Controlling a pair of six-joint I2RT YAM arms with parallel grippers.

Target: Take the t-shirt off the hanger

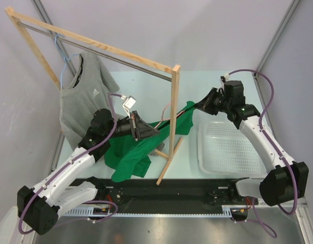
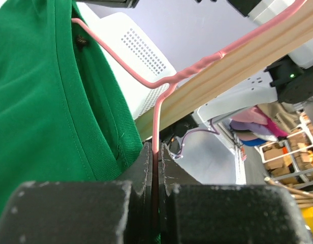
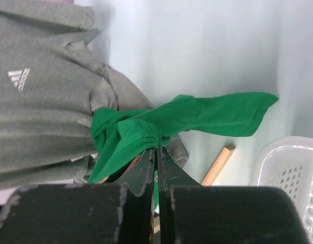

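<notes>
A green t-shirt (image 1: 128, 157) hangs between my two grippers, most of it bunched on the table by the left arm. My left gripper (image 1: 155, 131) is shut on the thin pink wire hanger (image 2: 161, 81), which runs up from between the jaws (image 2: 157, 150) and into the shirt's collar (image 2: 34, 101). My right gripper (image 1: 199, 105) is shut on a ribbed edge of the green shirt (image 3: 197, 114) and holds it stretched to the right, past the wooden post. The pinched fabric sits at the fingertips (image 3: 157, 148).
A wooden clothes rack (image 1: 173, 112) stands across the table, its upright post between the two grippers. A grey t-shirt (image 1: 83, 96) hangs on a blue hanger at the rack's left end. A white perforated basket (image 1: 230, 147) lies on the right.
</notes>
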